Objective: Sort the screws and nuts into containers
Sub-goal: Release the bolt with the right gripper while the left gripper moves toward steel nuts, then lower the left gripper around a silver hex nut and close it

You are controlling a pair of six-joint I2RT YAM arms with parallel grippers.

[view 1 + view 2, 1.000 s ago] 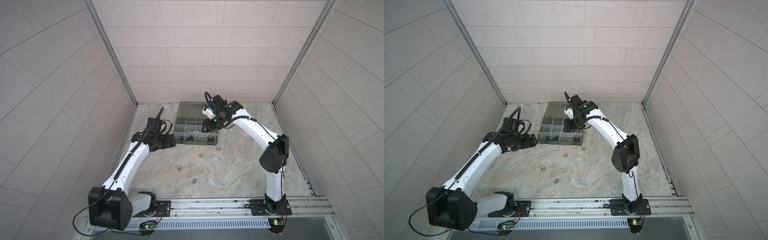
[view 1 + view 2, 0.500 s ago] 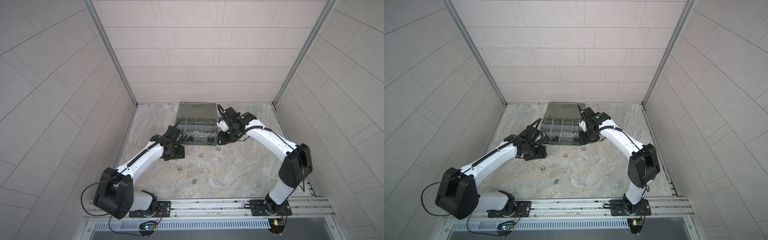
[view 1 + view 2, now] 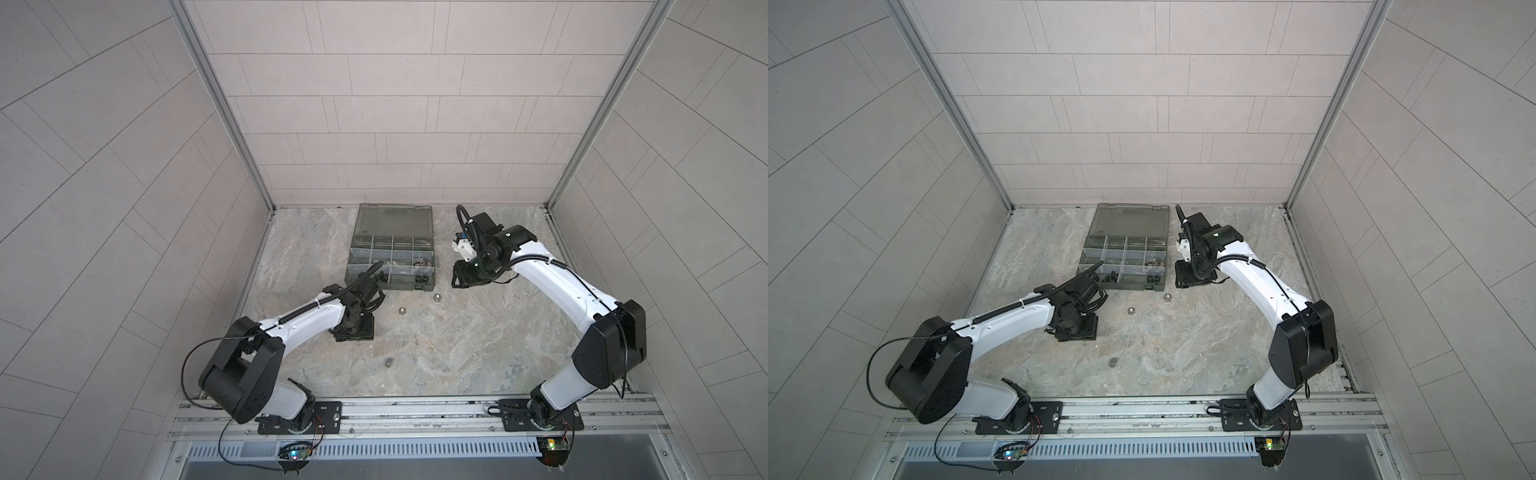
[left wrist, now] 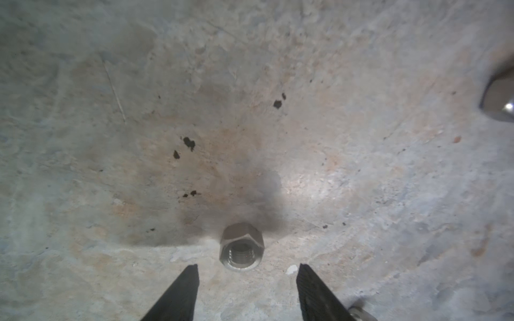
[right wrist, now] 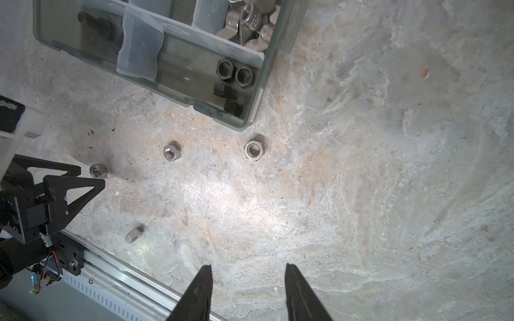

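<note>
A silver hex nut (image 4: pixel 241 246) lies on the stone floor just ahead of my left gripper (image 4: pixel 247 273), whose fingers stand open on either side of it without touching. In both top views that gripper (image 3: pixel 353 332) hides this nut. Three more silver nuts (image 3: pixel 436 296) (image 3: pixel 401 310) (image 3: pixel 389 362) lie loose on the floor. The open organizer case (image 3: pixel 388 284) holds black hex nuts (image 5: pixel 236 73), wing nuts (image 5: pixel 250 25) and a black screw (image 5: pixel 94 23) in separate cells. My right gripper (image 5: pixel 248 271) hangs open and empty right of the case (image 3: pixel 1192 276).
The case's lid (image 3: pixel 392 220) lies flat behind the cells, near the back wall. Tiled walls close in the floor on three sides. A metal rail (image 3: pixel 415 409) carrying both arm bases runs along the front edge.
My left arm swung from beside the case down to the floor in front of it, its jaws narrowing. My right arm moved off the case to its right side.
</note>
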